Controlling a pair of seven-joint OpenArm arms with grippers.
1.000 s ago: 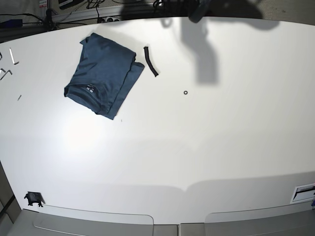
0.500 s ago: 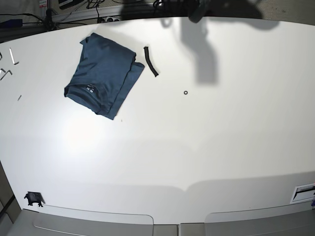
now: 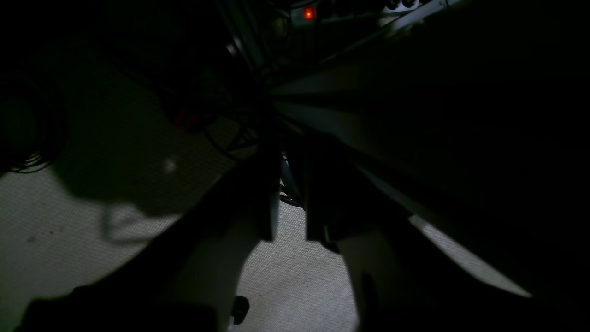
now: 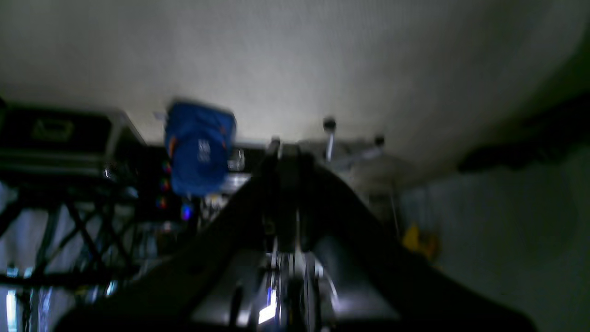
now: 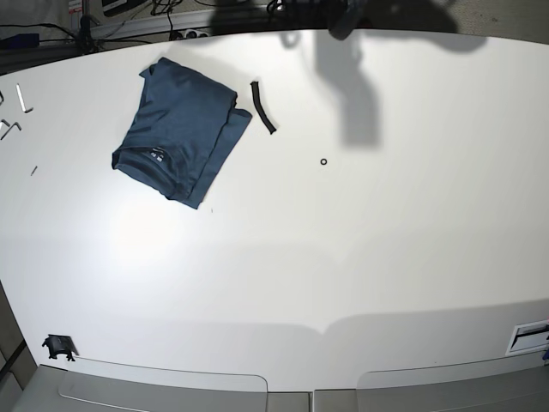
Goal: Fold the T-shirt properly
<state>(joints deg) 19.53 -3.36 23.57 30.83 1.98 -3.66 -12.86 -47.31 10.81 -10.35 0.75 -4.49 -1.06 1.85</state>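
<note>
table (image 5: 360, 257): big white top, mostly bare
T-shirt (image 5: 178, 130): folded up, lying flat on the table's far left part, nothing touching it
left gripper (image 3: 289, 230): fingers a bit apart, holding nothing, off over the floor
right gripper (image 4: 286, 230): fingers pressed together, empty

My base camera sits high over the white table (image 5: 343, 257), looking steeply down and taking in nearly the whole top; the T-shirt (image 5: 178, 133) lies far off, toward the back edge. My left wrist camera looks along its own fingers (image 3: 269, 203), close up, toward carpet floor (image 3: 295, 272) and cables, very dark. My right wrist camera points past its fingers (image 4: 286, 184) at a room wall (image 4: 295, 60), blurred. I find no region that any 2 views clearly share.
</note>
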